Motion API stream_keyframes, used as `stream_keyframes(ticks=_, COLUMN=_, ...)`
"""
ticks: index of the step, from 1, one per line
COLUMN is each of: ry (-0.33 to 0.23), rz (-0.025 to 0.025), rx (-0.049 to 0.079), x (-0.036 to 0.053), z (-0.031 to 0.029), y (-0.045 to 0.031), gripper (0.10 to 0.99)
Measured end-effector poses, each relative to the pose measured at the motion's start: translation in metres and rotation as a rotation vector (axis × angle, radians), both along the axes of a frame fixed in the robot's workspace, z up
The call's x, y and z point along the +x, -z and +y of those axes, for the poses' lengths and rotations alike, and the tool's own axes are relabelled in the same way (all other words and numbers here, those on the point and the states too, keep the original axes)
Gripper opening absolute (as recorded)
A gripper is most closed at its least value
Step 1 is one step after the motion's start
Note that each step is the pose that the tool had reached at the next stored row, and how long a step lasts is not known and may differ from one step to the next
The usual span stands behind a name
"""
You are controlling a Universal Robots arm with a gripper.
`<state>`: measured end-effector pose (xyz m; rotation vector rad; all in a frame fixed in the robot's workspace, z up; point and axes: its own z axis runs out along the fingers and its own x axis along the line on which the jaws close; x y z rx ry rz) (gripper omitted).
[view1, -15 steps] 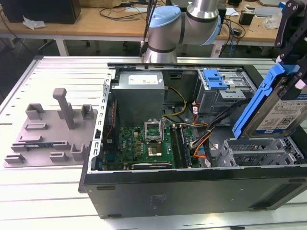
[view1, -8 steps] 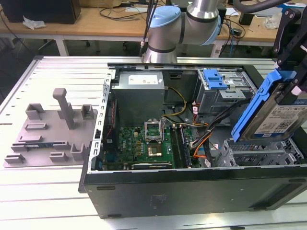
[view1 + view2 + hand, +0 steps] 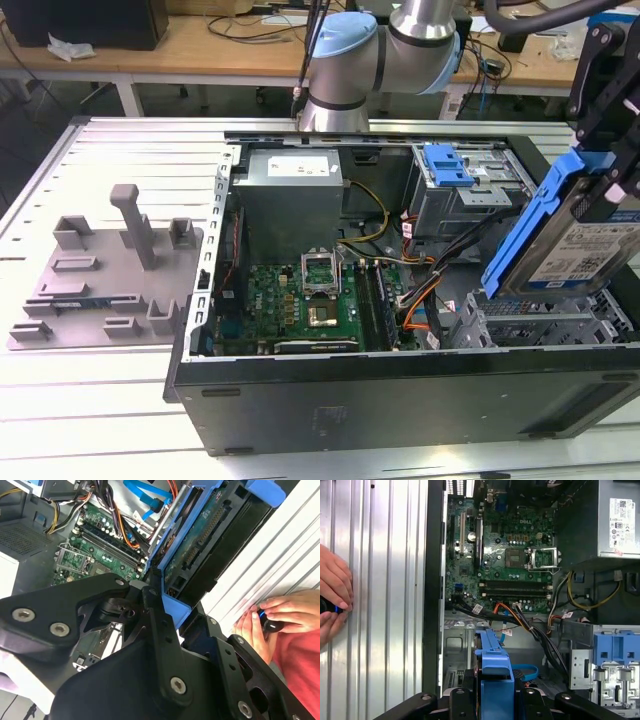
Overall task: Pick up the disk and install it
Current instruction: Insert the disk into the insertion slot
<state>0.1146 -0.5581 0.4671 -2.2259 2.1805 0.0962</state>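
Observation:
My gripper (image 3: 606,172) is shut on the disk (image 3: 582,245), a silver drive with a white-and-blue label in bright blue carrier rails. In the exterior view the disk hangs tilted, its lower end just above the metal drive cage (image 3: 548,322) at the right end of the open computer case (image 3: 400,395). In the second wrist view the black fingers (image 3: 159,620) clamp the blue rail, and the disk's (image 3: 207,547) green circuit-board underside faces the camera. In the first wrist view the blue rail (image 3: 494,662) rises between the fingers over the case interior.
The motherboard (image 3: 300,300), grey power supply (image 3: 290,190), a blue-latched drive bay (image 3: 447,165) and orange and black cables (image 3: 425,290) fill the case. A grey tray with upright posts (image 3: 105,270) lies at the exterior view's left. A person's hands (image 3: 277,615) rest on the ribbed table beside the case.

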Motion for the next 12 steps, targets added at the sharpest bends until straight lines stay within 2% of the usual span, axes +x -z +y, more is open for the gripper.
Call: stream_keyframes(ticks=12, ry=0.000, rz=0.0001, rx=0.000, x=0.0005, z=0.0000, y=0.0051, gripper=0.369)
